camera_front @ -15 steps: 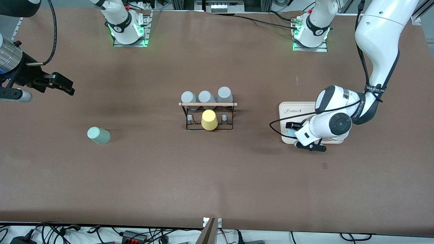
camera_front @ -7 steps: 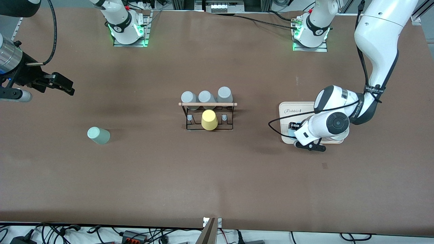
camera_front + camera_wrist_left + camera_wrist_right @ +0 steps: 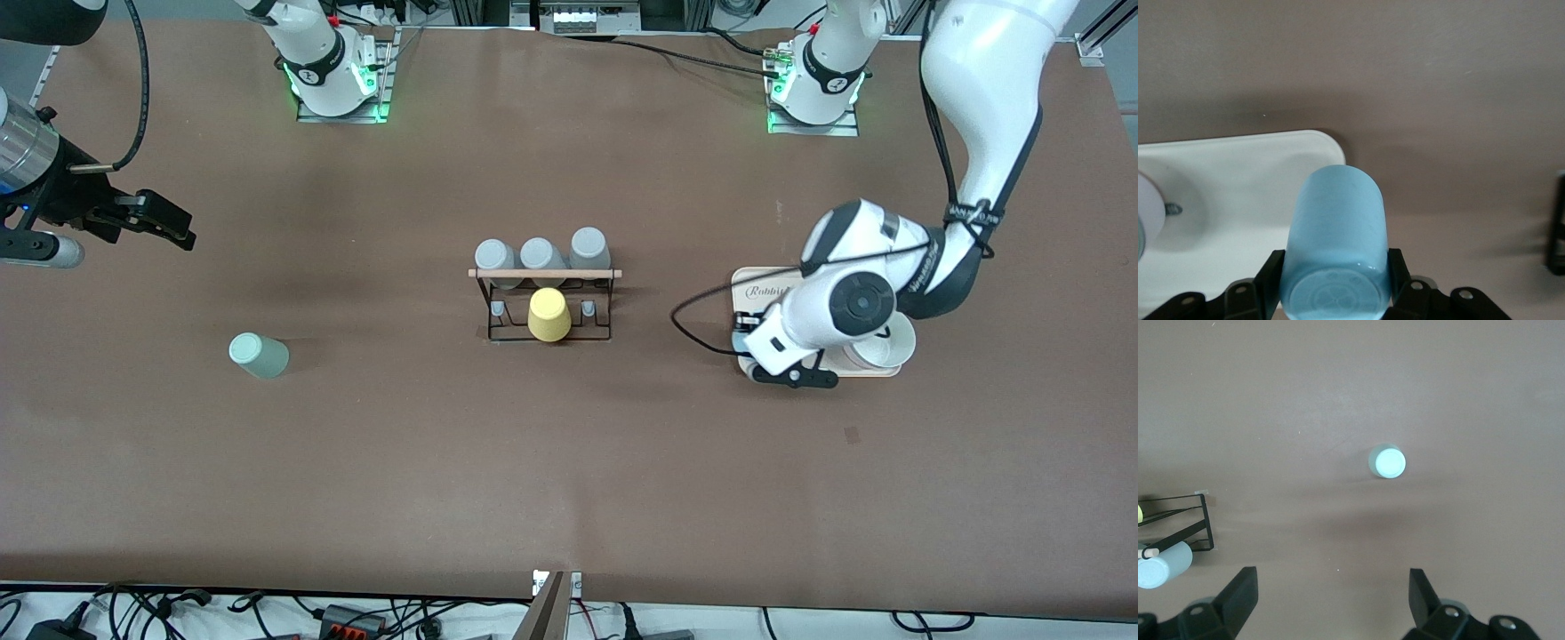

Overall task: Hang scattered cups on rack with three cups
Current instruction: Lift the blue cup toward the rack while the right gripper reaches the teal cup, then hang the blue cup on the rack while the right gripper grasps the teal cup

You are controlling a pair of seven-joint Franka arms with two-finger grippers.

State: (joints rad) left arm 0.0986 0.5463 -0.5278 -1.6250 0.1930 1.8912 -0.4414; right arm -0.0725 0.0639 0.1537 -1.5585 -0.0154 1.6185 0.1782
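Note:
My left gripper (image 3: 745, 348) is shut on the light blue cup (image 3: 1335, 233) and holds it upside down over the rack-side edge of the cream tray (image 3: 765, 286). The mint-green cup (image 3: 258, 356) stands upside down on the table toward the right arm's end; it also shows in the right wrist view (image 3: 1387, 461). The black wire rack (image 3: 544, 331) with its wooden rod (image 3: 544, 274) stands mid-table, with three grey cups (image 3: 539, 255) on its pegs and a yellow cup (image 3: 548, 315) on the nearer side. My right gripper (image 3: 151, 218) is open and empty, waiting above the table's end.
A white bowl (image 3: 880, 351) sits on the cream tray, which also shows in the left wrist view (image 3: 1225, 173). The rack's corner (image 3: 1178, 520) and one grey cup (image 3: 1161, 565) show in the right wrist view.
My left gripper has moved with the light blue cup toward the rack, to the tray's edge, uncovering the white bowl. The right arm has not moved.

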